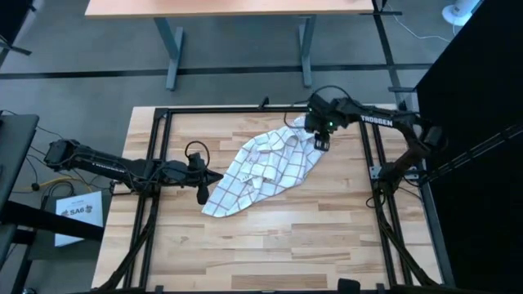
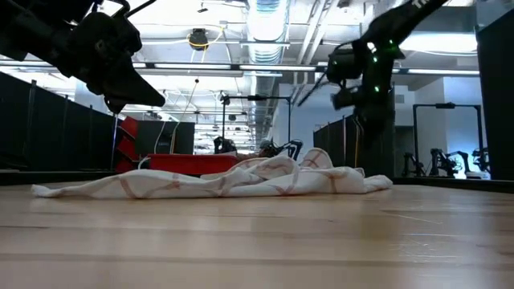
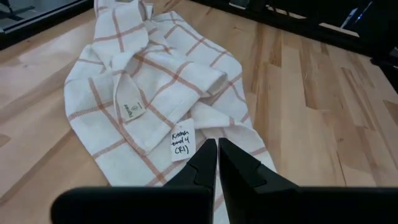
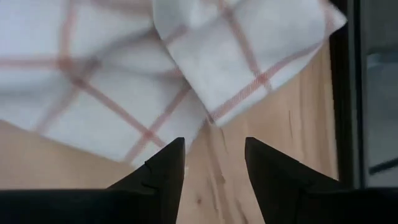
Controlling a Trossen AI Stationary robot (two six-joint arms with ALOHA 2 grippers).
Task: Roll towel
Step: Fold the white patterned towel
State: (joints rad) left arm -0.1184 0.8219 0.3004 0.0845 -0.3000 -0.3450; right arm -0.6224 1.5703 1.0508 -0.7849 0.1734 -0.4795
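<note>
The white towel (image 1: 270,167) with reddish-brown check lines lies crumpled on the wooden table, stretching from the far right toward the near left. It also shows in the low view (image 2: 217,183). A white tag (image 3: 181,142) with handwriting lies on its near-left part. My left gripper (image 1: 214,177) is shut and hovers above the towel's left end (image 3: 217,149). My right gripper (image 1: 321,143) is open above the towel's far right corner (image 4: 214,152), apart from the cloth.
A black metal frame (image 1: 155,163) runs around the work area on the table. Bare wood (image 1: 327,237) lies at the near side and right of the towel. A desk (image 1: 237,8) stands beyond the table's far edge.
</note>
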